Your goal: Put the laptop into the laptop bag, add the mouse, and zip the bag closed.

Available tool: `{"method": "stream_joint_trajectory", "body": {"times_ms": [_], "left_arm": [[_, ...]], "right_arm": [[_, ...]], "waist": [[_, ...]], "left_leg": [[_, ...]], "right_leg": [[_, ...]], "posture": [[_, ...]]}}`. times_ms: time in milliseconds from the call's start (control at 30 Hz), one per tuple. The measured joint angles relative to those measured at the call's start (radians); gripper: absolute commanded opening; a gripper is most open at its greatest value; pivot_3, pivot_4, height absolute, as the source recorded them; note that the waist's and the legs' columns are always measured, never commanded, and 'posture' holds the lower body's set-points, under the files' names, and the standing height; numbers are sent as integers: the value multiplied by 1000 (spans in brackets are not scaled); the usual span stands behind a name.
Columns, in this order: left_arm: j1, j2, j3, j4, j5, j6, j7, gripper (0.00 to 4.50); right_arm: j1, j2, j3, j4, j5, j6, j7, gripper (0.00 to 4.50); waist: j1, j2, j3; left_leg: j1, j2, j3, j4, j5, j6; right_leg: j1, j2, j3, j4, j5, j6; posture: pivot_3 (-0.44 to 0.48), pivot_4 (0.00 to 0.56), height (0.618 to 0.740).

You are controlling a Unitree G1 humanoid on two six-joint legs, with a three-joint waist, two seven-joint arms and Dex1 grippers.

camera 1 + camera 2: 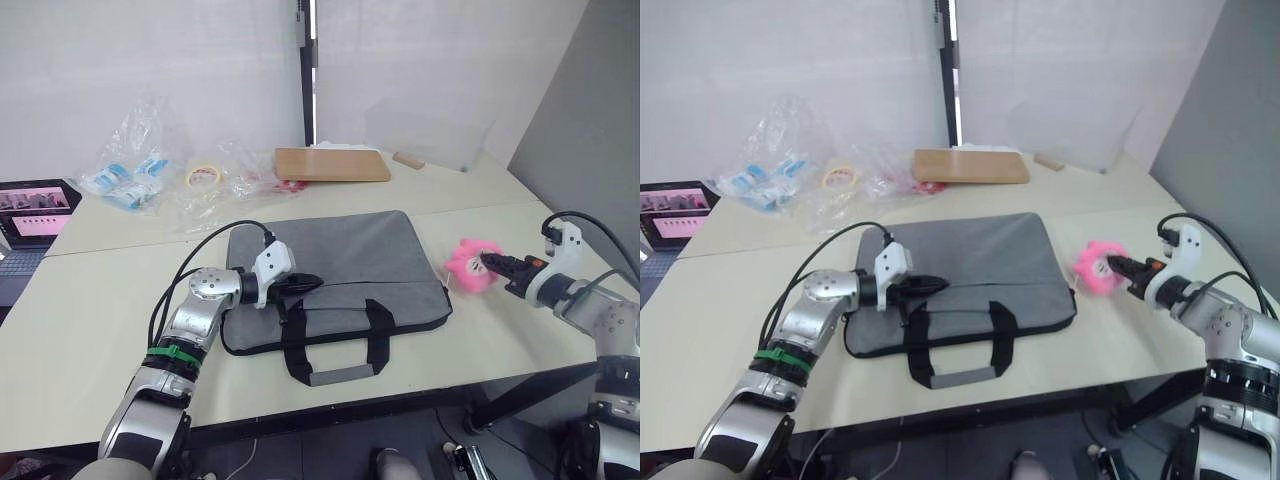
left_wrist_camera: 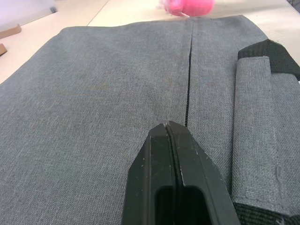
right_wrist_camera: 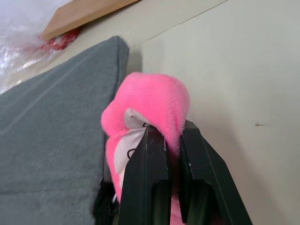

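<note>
The grey laptop bag (image 1: 340, 260) lies flat in the middle of the table, its black strap handles (image 1: 335, 345) toward the near edge. My left gripper (image 1: 315, 282) is shut, and its tips rest on the bag at the left end of the dark zipper line (image 2: 188, 84). Nothing shows between the fingertips (image 2: 159, 140). Just right of the bag, my right gripper (image 1: 487, 262) is shut on a pink plush toy (image 3: 150, 103). The laptop for the bag and the mouse are out of view.
A brown cardboard slab (image 1: 332, 164) lies at the back. Crumpled plastic bags (image 1: 150, 170) and a yellow tape roll (image 1: 204, 177) are at the back left. A small dark laptop with a lit screen (image 1: 30, 215) stands at the far left.
</note>
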Motion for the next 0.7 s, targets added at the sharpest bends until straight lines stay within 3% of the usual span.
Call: {"method": "stream_joint_trajectory", "body": {"times_ms": [233,367,467,700], "left_arm": [[21,-2,63,-26,-63,58,1,2121],[76,37,119,-103,-110,102,9,3490],[122,94,170,-161,-117,130,36,4446],[231,281,369,-256,-181,186,86,4478]], "right_arm": [[18,-76,18,-25,-19,-40,134,3115],[23,-169,75,22,-110,-189,245,4498],[8,-236,121,101,-199,-341,328,4500],[-75,-284,216,257,-375,-730,477,4500]], "waist": [[-2,-2,1],[-11,-5,4],[-16,-6,10],[-34,-7,20]], "left_leg": [[-3,-1,0,0,0,0],[-10,-6,1,2,1,-1],[-11,-5,1,2,1,-2],[-17,-5,2,3,2,-4]], "right_leg": [[-6,0,-1,0,0,0],[-21,-1,-2,5,1,-1],[-22,-1,-3,4,1,-1],[-31,-1,-3,6,2,-3]], "posture": [[0,150,740],[0,150,740],[0,150,740],[0,150,740]]}}
